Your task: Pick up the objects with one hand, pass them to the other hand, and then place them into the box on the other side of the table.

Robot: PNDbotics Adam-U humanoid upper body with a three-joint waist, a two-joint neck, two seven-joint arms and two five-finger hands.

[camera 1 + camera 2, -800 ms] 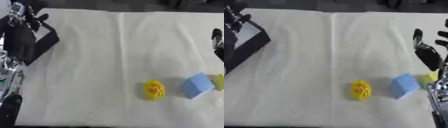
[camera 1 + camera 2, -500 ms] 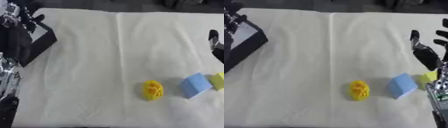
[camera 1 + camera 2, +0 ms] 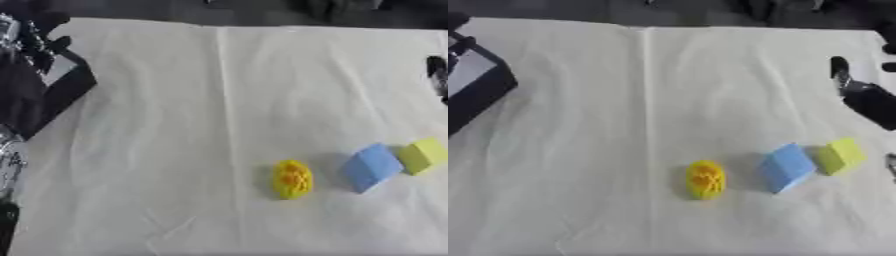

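Observation:
Three objects lie on the white cloth at the front right: a yellow egg-shaped thing (image 3: 292, 179), a blue block (image 3: 371, 167) and a yellow-green block (image 3: 423, 155) that touches the blue one. My right hand (image 3: 870, 101) hovers at the right edge, behind the blocks and apart from them. It is open, with a finger pointing away, and holds nothing. My left hand (image 3: 31, 39) shows at the far upper left above the black box (image 3: 54, 92), fingers spread and empty.
The black box stands askew at the table's left edge, with a pale patch (image 3: 59, 69) inside it. Part of my left arm (image 3: 9, 165) runs down the left edge. Dark shapes lie beyond the table's far edge.
The whole picture has slid slightly left. My right forearm has drawn back out of the lower right corner. The left hand stays over the box, and the three objects have not moved.

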